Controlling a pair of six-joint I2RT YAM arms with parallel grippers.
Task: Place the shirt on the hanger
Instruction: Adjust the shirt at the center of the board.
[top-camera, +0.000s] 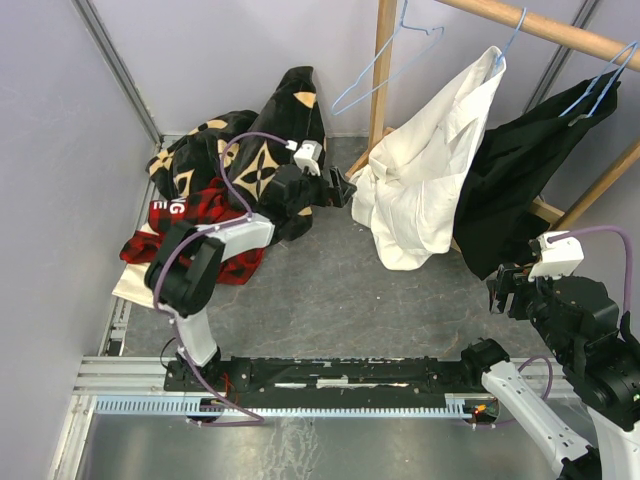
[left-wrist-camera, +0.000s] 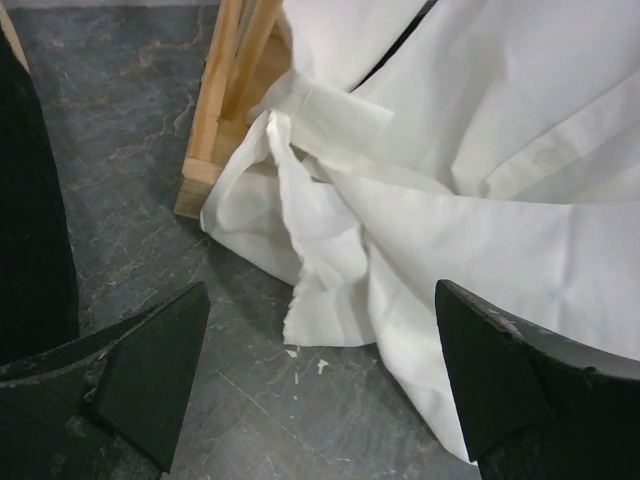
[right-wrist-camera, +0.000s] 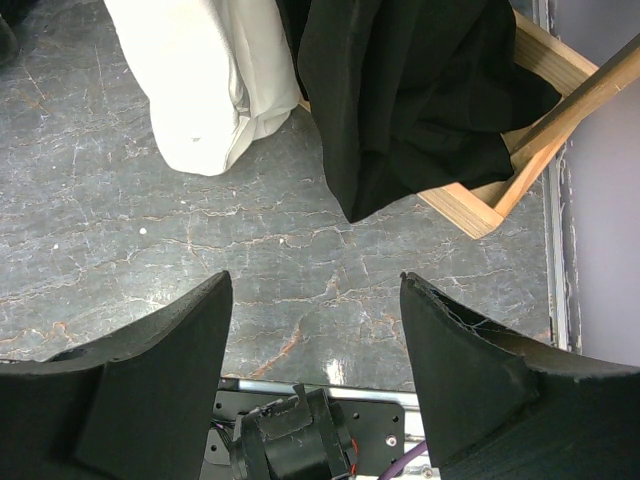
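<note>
My right gripper (right-wrist-camera: 315, 340) stands apart, empty. The left gripper (left-wrist-camera: 320, 395) gapes wide, holding nothing. Just ahead of its fingertips the shirt (left-wrist-camera: 450, 210) bunches on the floor (white, thin, creased). Farther up it hangs from the hanger (top-camera: 513, 36).

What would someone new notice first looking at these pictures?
A white shirt hangs crumpled from the wooden rail at centre right, a black garment beside it. At left lies a heap of patterned and plaid clothes; the left arm reaches over it toward the shirt, jaws open.
</note>
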